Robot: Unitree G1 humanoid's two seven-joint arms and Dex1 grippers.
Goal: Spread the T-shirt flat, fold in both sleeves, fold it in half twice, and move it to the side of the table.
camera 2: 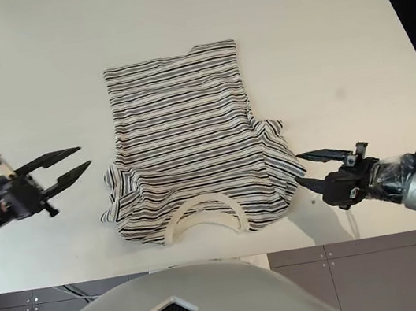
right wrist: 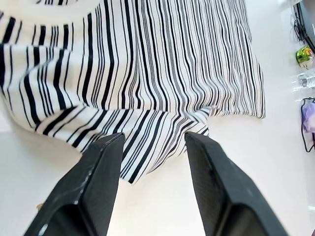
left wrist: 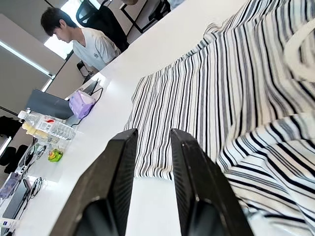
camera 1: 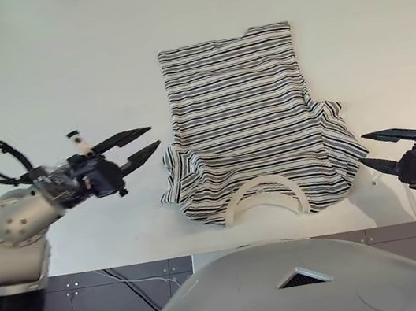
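The striped T-shirt lies on the white table, its white collar toward the near edge and both sleeves sticking out at the sides. My left gripper hovers just left of the shirt's left side, open and empty, its fingers pointing at the cloth. My right gripper sits open and empty at the shirt's right near corner, by the unfolded sleeve. Neither gripper touches the cloth.
Bare table surrounds the shirt on the left, right and far side. The near table edge runs just below the collar. The left wrist view has a water bottle, a laptop and small items at the table's far end.
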